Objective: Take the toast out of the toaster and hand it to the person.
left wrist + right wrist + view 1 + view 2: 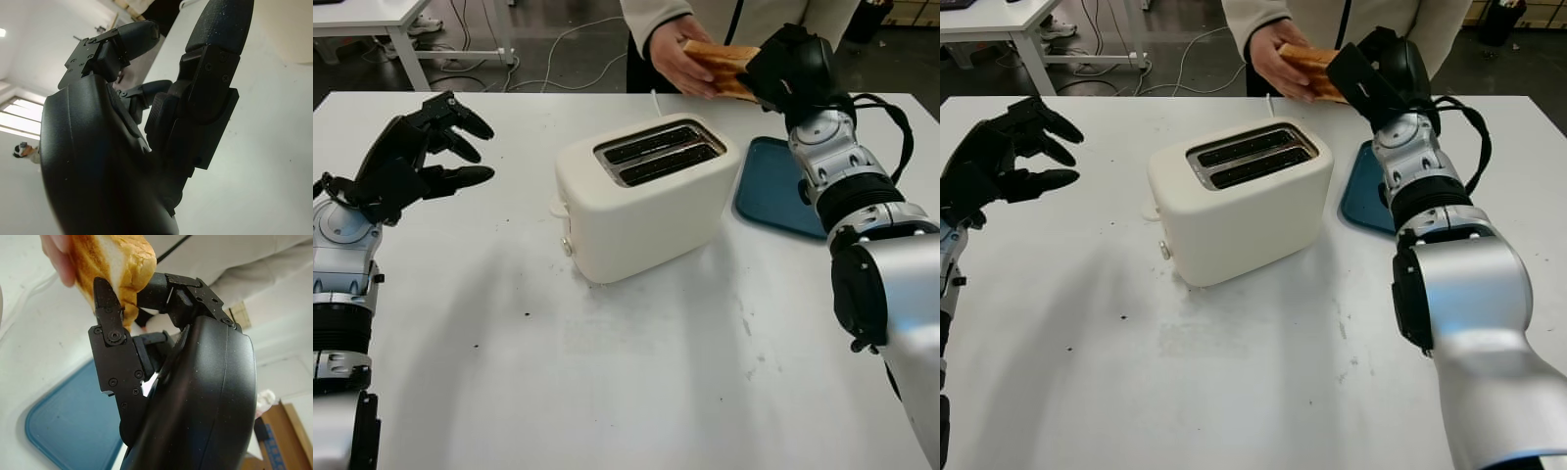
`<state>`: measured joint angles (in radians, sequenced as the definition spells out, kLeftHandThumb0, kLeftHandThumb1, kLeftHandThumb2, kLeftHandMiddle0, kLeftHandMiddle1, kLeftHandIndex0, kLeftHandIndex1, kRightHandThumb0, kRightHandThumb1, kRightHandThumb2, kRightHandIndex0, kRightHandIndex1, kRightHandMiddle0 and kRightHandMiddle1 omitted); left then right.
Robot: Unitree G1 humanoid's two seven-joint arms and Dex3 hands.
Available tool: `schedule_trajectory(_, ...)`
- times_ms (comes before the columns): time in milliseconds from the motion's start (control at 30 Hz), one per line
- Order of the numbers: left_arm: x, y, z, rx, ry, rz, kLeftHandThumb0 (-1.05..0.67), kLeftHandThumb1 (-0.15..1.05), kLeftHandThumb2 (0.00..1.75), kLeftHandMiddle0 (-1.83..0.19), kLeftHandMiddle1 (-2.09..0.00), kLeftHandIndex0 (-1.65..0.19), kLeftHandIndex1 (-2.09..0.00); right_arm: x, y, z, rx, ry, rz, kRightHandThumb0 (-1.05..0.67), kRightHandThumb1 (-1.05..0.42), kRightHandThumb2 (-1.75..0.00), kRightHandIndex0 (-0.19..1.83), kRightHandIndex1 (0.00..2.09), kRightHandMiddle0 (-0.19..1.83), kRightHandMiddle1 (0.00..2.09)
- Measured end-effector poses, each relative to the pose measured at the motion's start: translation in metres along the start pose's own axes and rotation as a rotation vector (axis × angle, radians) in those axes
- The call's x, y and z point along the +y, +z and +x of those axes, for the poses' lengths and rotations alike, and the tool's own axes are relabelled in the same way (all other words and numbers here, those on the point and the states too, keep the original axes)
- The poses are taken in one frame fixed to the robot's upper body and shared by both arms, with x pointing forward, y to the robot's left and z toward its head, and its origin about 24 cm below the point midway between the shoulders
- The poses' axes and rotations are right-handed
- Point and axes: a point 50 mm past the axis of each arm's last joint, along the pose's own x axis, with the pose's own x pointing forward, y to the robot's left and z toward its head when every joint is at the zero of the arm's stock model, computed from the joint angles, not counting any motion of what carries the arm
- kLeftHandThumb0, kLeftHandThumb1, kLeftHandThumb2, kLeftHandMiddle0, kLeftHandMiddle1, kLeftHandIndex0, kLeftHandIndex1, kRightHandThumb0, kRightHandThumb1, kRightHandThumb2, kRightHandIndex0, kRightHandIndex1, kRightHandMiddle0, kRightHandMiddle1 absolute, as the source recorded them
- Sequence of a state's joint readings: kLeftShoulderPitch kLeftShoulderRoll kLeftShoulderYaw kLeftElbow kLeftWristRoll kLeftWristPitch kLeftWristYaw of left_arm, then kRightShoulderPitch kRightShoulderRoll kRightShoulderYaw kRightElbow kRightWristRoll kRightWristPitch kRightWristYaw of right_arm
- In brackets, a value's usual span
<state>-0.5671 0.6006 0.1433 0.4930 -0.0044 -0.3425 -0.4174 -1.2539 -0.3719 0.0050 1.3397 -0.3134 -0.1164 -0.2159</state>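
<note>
On the white table [636, 392] the nearest thing is the cream two-slot toaster [641, 196], both of its slots showing dark. There is one toaster, one slice of toast and one tray. To the toaster's left and well apart from it, the left hand [416, 157] is raised above the table at the end of a bent forearm, holding nothing, its three fingers pointing toward the toaster; it touches no surface.

Just behind and to the right of the toaster lies the dark teal tray [773, 191], flat on the table with nothing seen on it. The right arm runs from the bottom right edge up over this tray, its forearm stretched toward the far edge of the table.

At the far edge, above the table, the right hand [1371, 73] grips the toast [117, 269]. In the right wrist view, one black finger [110, 320] presses on the browned face of the slice and the other fingers close in behind it, so the slice sits pinched between them. The other end of the slice is held by a person's hand [680, 59], whose fingers wrap the crust; the person stands behind the table in a light jacket [1381, 20]. Both hands are on the slice at once.
</note>
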Motion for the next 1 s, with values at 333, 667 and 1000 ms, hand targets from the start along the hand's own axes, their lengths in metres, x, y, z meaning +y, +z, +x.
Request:
schedule_trajectory(333, 0.0, -0.0001, 0.0, 0.0, 0.0, 0.0, -1.05, 0.92, 0.0, -0.33, -1.46, -0.27, -1.36, -0.0001, 0.0001, 0.0, 0.001, -0.002, 0.013, -0.36, -0.92, -0.12, 0.72, 1.75, 0.62, 1.7)
schedule_trajectory(667, -0.0001, -0.0017, -0.0004, 0.006, 0.0, -0.003, -1.05, 0.92, 0.0, -0.33, -1.46, -0.27, -1.36, 0.0, 0.0003, -0.0001, -0.001, -0.01, 0.007, -0.39, -0.92, -0.11, 0.57, 1.65, 0.64, 1.46)
schedule_trajectory(1000, -0.0004, -0.0035, -0.0011, 0.009, 0.001, -0.004, -1.05, 0.92, 0.0, -0.33, -1.46, -0.27, -1.36, 0.0028, 0.0014, -0.0004, -0.013, 0.009, -0.042, -0.42, -0.92, -0.17, 0.71, 1.75, 0.39, 1.52)
